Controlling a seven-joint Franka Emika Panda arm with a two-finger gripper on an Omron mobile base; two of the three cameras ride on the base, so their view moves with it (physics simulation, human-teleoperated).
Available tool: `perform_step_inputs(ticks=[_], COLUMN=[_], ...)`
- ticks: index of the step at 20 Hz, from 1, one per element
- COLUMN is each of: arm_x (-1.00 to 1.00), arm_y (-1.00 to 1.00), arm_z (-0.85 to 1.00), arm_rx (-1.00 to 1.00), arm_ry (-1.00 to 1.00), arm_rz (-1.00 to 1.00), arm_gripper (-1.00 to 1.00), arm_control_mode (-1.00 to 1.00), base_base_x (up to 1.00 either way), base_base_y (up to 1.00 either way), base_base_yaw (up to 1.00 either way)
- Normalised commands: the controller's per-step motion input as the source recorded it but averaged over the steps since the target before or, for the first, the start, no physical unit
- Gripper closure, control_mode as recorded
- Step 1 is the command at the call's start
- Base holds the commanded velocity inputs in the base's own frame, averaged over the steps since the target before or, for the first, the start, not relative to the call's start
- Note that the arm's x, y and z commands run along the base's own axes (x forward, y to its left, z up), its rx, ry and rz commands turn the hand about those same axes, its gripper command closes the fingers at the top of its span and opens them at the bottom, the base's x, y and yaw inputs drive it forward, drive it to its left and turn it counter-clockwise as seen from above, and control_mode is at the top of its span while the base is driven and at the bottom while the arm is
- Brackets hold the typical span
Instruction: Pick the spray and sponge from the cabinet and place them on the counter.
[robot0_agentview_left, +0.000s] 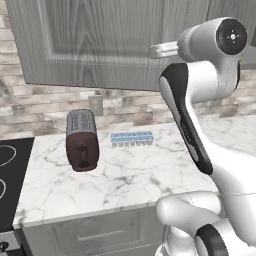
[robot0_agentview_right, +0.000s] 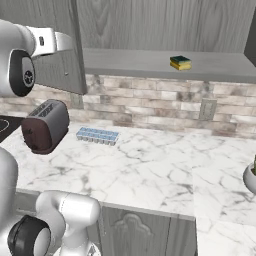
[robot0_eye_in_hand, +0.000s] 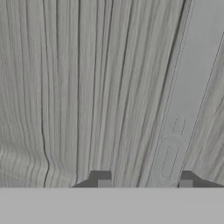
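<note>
The cabinet (robot0_agentview_right: 150, 62) stands open, and the yellow and green sponge (robot0_agentview_right: 180, 63) lies on its grey inner shelf, to the right. The spray is out of view. My gripper (robot0_agentview_right: 67, 42) is raised to the left of the shelf, up against the edge of the swung-out door (robot0_agentview_right: 55, 70). From the left it sits at the door's right edge (robot0_agentview_left: 156, 49). In the hand view my gripper (robot0_eye_in_hand: 144, 183) faces the door's wood grain at close range. Its fingertips (robot0_eye_in_hand: 103, 183) stand apart, with nothing clamped between them. The white marble counter (robot0_agentview_left: 150, 170) lies below.
A dark toaster (robot0_agentview_left: 81, 140) and a pale blue ice-cube tray (robot0_agentview_left: 131, 138) sit on the counter near the brick wall. The black stovetop (robot0_agentview_left: 10, 175) is at the left. A rounded grey vessel (robot0_agentview_right: 250, 177) shows at the right edge. Grey drawers (robot0_agentview_left: 95, 235) run under the counter.
</note>
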Motion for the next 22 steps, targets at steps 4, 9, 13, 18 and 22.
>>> perform_step_inputs(ticks=[4, 9, 13, 18, 22], arm_x=[-0.34, -0.32, -0.28, -0.2, -0.18], arm_y=[1.0, 1.0, 0.97, 0.93, 0.84], arm_z=[-0.62, -0.6, -0.59, -0.63, -0.63], arm_rx=[0.0, 0.0, 0.0, 0.0, 0.0], arm_ry=[0.0, 0.0, 0.0, 0.0, 0.0], arm_rz=[0.0, 0.0, 0.0, -0.01, -0.02], arm_gripper=[1.0, 1.0, 1.0, 1.0, 1.0], arm_control_mode=[-1.0, -1.0, -1.0, -1.0, -1.0], base_base_x=[0.0, 0.0, 0.0, 0.0, 0.0], base_base_y=[0.0, 0.0, 0.0, 0.0, 0.0], base_base_yaw=[0.0, 0.0, 0.0, 0.0, 0.0])
